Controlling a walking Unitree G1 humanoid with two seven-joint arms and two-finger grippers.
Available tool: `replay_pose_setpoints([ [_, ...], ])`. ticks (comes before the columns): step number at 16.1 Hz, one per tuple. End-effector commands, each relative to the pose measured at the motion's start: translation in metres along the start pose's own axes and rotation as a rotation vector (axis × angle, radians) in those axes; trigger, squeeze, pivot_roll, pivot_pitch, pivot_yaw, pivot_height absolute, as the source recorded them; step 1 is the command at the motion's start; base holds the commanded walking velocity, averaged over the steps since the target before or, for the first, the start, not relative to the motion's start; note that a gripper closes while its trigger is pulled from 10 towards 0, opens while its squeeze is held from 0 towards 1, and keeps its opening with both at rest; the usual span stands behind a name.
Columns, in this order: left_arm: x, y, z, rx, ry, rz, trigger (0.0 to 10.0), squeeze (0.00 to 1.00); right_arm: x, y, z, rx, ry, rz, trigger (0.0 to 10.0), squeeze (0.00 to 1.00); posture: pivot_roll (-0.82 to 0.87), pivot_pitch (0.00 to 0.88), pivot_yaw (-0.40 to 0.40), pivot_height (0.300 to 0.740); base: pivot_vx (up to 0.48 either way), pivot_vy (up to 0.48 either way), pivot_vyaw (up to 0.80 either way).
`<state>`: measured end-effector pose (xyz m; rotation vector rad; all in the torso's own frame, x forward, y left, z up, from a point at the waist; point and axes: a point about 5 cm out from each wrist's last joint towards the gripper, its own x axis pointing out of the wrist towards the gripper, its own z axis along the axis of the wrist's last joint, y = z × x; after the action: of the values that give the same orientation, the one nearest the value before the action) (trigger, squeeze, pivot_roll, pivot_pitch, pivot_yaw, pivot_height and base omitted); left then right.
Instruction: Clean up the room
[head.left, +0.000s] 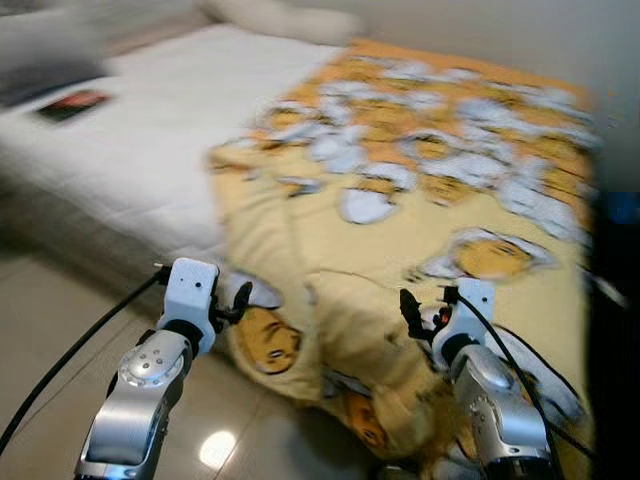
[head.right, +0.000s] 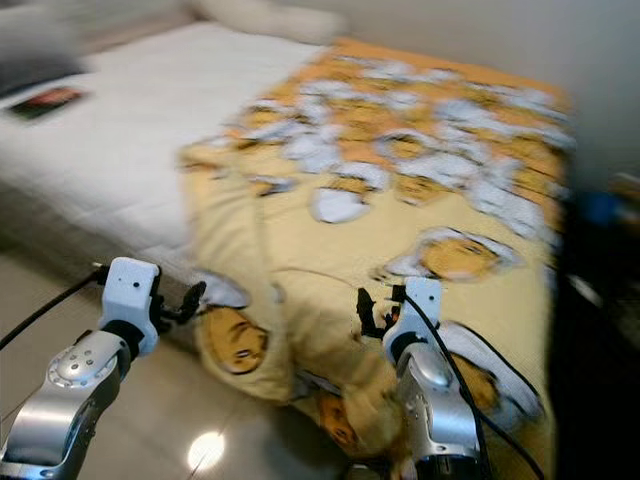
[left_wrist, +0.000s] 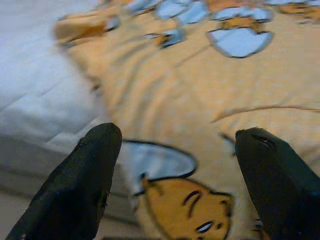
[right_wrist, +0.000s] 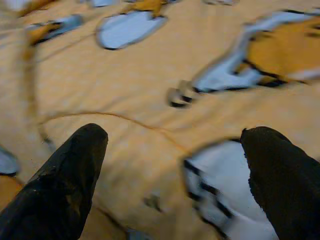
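Your left claw (head.left: 240, 300) spread wide, empty, yellow blanket (head.left: 420, 230) just ahead of it, your right claw (head.left: 412, 312) also spread, over the blanket's folds.

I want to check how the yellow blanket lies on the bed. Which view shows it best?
The left eye view: the whole yellow blanket spreads over the white mattress, its near edge hanging toward the floor, though blurred. The right eye view shows the same. Both wrist views show close patches of its print between open gripper fingers.
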<state>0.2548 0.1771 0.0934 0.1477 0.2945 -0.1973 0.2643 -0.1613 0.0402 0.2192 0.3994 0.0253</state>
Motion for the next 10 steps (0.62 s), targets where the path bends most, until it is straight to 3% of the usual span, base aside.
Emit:
replay_pose_setpoints([
  [1, -0.0009, -0.0010, 0.0030, 0.014, -0.009, 0.002, 10.0, 0.17, -0.0009, -0.0027, 0.0017, 0.004, -0.001, -0.005, 10.0, 1.00, -0.02, 0.000, -0.029, 0.740, 0.000, 0.356, -0.62],
  [10, -0.0050, 0.0041, 0.0060, 0.007, -0.004, 0.009, 10.0, 0.18, -0.0001, 0.0029, 0.0003, 0.025, 0.012, 0.002, 10.0, 1.00, -0.01, 0.000, -0.023, 0.740, 0.000, 0.358, -0.62],
])
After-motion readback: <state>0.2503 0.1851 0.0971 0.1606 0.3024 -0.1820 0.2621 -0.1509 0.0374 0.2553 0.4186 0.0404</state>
